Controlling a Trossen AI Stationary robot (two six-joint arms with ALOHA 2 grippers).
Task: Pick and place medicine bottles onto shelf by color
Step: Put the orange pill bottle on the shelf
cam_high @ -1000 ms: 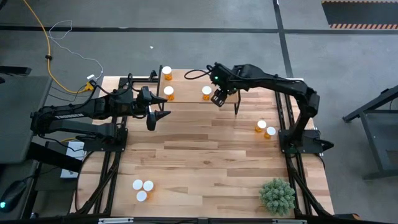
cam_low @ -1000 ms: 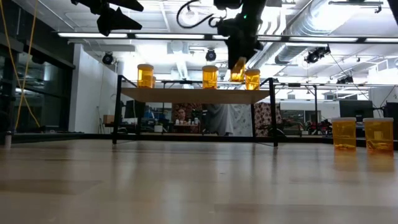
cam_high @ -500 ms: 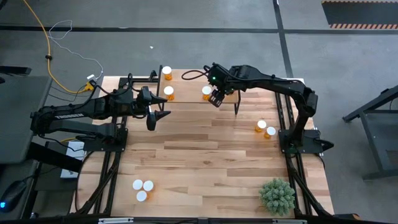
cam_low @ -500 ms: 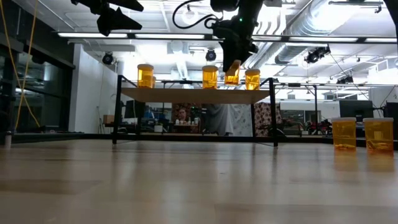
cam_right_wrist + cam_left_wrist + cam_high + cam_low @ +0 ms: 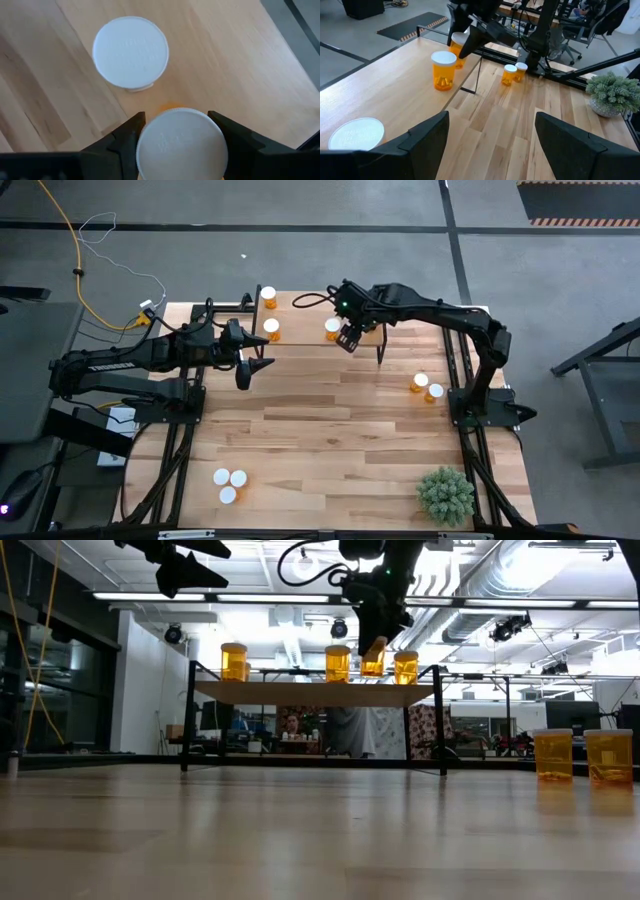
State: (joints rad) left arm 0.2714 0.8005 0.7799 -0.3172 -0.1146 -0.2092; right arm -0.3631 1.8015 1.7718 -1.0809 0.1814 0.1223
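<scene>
At seven o'clock on the table I see three bottles (image 5: 229, 481) waiting, two more (image 5: 426, 387) at three. My left gripper (image 5: 256, 366) idles, fingers spread. On the shelf (image 5: 315, 692) at twelve, four stand; my right gripper (image 5: 346, 340) pinches a fifth bottle (image 5: 181, 145) above it.

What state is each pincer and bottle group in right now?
Right pincer, part open, over the shelf.
Held bottle, capped, tilted, in the right pincer.
Left pincer, open, empty, above the table.
Shelf bottles, upright, capped.
Table bottles, upright, capped.
</scene>
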